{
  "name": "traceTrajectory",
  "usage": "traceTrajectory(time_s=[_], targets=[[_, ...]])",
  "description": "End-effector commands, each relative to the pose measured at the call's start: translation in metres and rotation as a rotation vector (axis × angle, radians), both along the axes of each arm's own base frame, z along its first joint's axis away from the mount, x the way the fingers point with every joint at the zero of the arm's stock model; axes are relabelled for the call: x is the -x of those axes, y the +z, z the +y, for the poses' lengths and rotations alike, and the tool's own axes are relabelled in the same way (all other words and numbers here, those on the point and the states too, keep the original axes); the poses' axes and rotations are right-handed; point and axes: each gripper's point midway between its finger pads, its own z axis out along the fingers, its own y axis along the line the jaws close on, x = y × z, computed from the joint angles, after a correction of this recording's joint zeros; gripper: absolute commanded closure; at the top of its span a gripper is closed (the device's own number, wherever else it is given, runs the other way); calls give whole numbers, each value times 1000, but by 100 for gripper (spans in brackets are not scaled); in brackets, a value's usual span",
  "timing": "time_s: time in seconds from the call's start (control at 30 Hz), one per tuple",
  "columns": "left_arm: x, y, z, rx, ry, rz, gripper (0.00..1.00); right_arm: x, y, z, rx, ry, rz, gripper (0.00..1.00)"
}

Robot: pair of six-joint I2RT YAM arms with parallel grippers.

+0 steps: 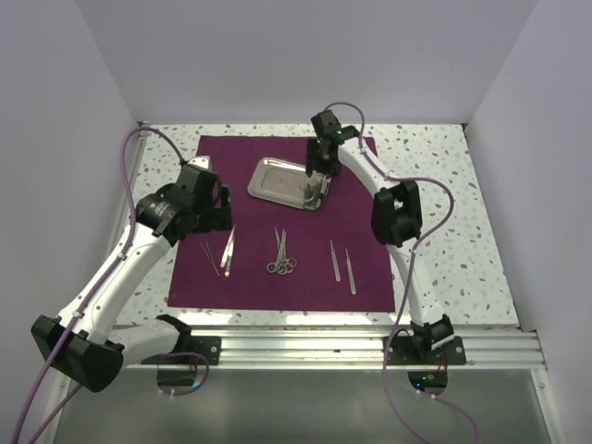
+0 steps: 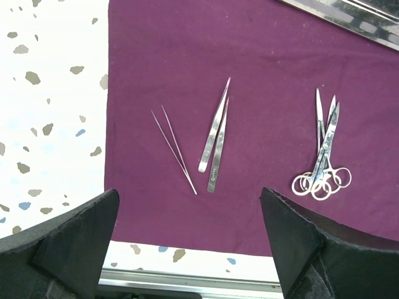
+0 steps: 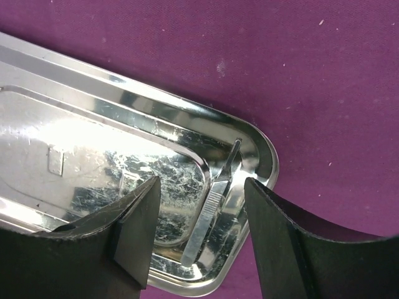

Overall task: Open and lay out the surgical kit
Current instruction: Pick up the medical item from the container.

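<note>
Two scissors [image 1: 282,254] lie centred on the cloth [image 1: 250,277], three tweezers [image 1: 228,250] at 9 o'clock, two scalpels at 3, with bare margins around. At 12, the right jaws, half-open, straddle one tool [image 3: 212,212] in the tray [image 1: 273,174]; the left jaws are wide and empty.

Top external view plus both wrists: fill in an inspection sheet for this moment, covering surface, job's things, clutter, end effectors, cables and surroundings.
Surface: speckled table, with the cloth covering its middle.
Job's things: purple cloth spread flat; steel tray on its far part, with a slim bladed tool inside; ring-handled scissors, tweezers and scalpels laid out nearer the arms.
Clutter: nothing seen.
End effectors: left end effector open above the cloth, holding nothing; right end effector open, with a finger on either side of the tool in the tray, not closed on it.
Cables: purple cables loop off both arms, clear of the instruments.
Surroundings: pale walls on three sides; metal rail at the near edge.
</note>
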Motion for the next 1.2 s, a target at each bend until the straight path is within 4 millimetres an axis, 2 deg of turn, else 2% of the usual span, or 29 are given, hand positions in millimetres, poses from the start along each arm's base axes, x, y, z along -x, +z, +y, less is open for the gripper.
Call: traceTrajectory(time_s=[0.0,0.33,0.63,0.9,1.0,1.17], targets=[[-1,-2,5,-15,17,2,0,-10,6,8,-37,-19,-31,40],[-1,-8,7,-43,8,20,0,-16,-35,5,-7,-90,7,43],[-7,-12,9,-64,-3,26,0,-9,-64,0,40,-125,61,59],[-11,-12,13,-74,9,30,0,24,-84,-33,298,-57,157,67],[-10,-14,14,-74,9,39,0,40,-92,-32,358,-5,201,74],[-11,-18,12,-69,-6,53,0,68,-115,-27,342,-2,309,90]])
